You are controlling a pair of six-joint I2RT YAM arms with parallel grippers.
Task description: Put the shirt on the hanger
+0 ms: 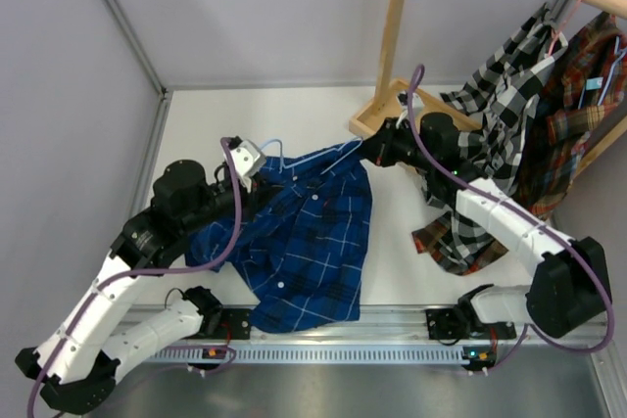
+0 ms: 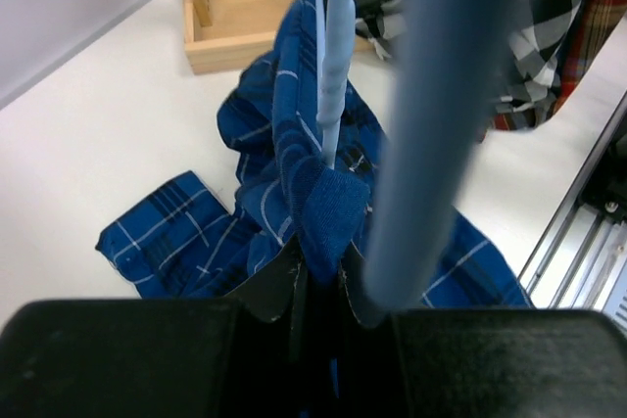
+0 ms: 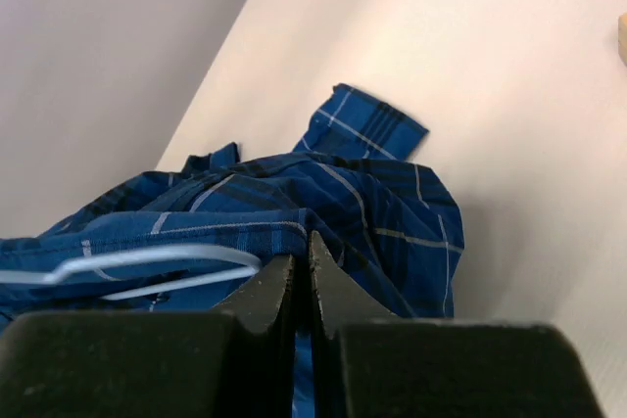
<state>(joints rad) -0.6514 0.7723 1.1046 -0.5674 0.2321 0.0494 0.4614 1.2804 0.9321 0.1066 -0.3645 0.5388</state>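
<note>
Left claw [image 2: 321, 266] pinched the dark blue plaid shirt [image 2: 257, 129] beside the light-blue wire hanger [image 2: 338, 56]; right claw [image 3: 302, 263] clamped tight on its edge.

Top view: fixed high behind the arm bases, looking down and forward across the table [image 1: 196, 124] to the wooden rack [image 1: 397, 17]. Left wrist view: tight behind the left gripper [image 2: 315, 276], facing along the shirt [image 2: 176, 242] toward the rack's base. Right wrist view: low, tight behind the right gripper [image 3: 302, 266], facing across the cloth toward the wall [image 3: 98, 46]. All three share the shirt; both wrist views catch the hanger [image 3: 147, 259].
</note>
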